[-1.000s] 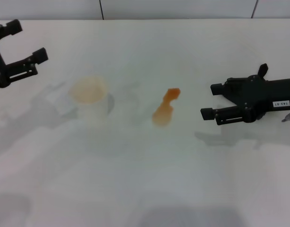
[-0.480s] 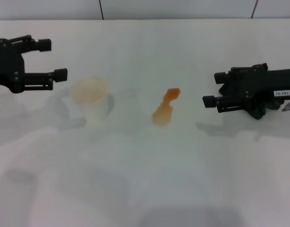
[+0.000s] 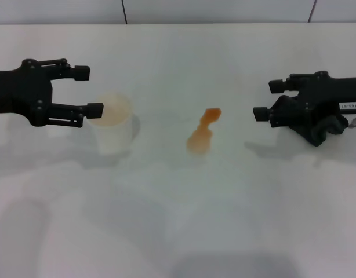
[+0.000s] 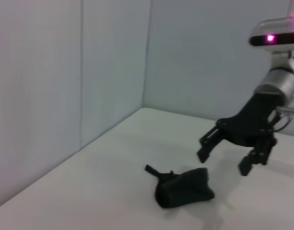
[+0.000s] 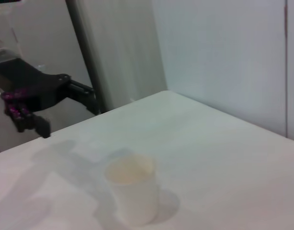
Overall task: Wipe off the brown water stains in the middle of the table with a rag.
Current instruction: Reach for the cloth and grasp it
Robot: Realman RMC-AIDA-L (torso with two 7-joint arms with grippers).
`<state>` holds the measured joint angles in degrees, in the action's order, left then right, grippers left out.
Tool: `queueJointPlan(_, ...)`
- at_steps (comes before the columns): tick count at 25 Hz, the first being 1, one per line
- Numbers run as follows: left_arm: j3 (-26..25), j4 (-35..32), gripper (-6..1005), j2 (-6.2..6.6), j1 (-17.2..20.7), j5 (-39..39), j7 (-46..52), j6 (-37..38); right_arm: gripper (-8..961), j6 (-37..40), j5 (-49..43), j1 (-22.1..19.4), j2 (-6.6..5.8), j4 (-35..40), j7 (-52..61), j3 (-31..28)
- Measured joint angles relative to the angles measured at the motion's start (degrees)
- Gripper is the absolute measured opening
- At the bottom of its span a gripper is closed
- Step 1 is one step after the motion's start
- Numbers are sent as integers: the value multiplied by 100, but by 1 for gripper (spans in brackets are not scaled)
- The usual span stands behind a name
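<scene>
The brown water stains [image 3: 202, 133] lie as one orange-brown blotch in the middle of the white table [image 3: 184, 220]. The black rag [image 3: 324, 132] sits crumpled at the right, partly hidden under my right gripper [image 3: 268, 99]. The left wrist view shows the rag [image 4: 184, 189] bunched up on the table, with the right gripper [image 4: 222, 162] hovering open just above and beside it, not touching. My left gripper [image 3: 88, 90] is open at the left, its fingertips close to the rim of a cup.
A whitish translucent cup [image 3: 112, 124] with an orange-tinted inside stands upright left of the stain; the right wrist view shows the cup [image 5: 132, 191] too. A wall runs along the table's far edge.
My left gripper swung in from the far left to the cup's side. My right gripper drew back to the right and turned, now over the rag.
</scene>
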<state>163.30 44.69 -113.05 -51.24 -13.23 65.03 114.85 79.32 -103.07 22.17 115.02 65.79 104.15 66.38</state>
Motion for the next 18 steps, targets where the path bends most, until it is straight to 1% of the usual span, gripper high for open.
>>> queueJointPlan(5, -9, -3, 891, 0, 35, -50, -2, 2, 827, -108, -3, 61, -9, -38, 11, -15)
queueJointPlan(11, -10, 26, 891, -51, 62, -50, 12, -1, 827, -281, -162, 171, -21, -41, 289, -20)
queueJointPlan(14, -9, 27, 891, -67, 71, -46, -9, -11, 826, -339, -348, 259, -33, -18, 578, -78)
queueJointPlan(16, -10, 27, 891, -76, 72, -44, -19, -14, 826, -360, -634, 389, -39, 0, 940, -219)
queueJointPlan(18, -8, 27, 891, -132, 75, -23, -95, -20, 826, -363, -1002, 547, -41, 4, 1325, -336)
